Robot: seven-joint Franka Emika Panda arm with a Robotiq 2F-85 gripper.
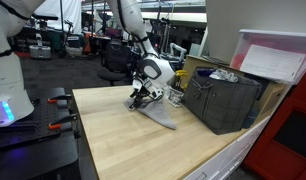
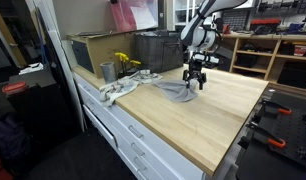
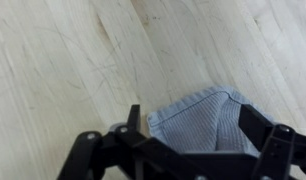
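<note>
A grey-blue knitted cloth lies flat on the light wooden tabletop. In the wrist view one of its corners sits between my two black fingers. My gripper is open, pointing down, just above or at the cloth, with one finger past the cloth's edge on bare wood and the other over the fabric. Both exterior views show the gripper low over one end of the cloth. Nothing is gripped.
A dark tote bag stands close beside the cloth, with a pink-lidded bin behind it. In an exterior view a metal cup, a yellow object and a crumpled pale rag lie near the table's edge. Crates line the back.
</note>
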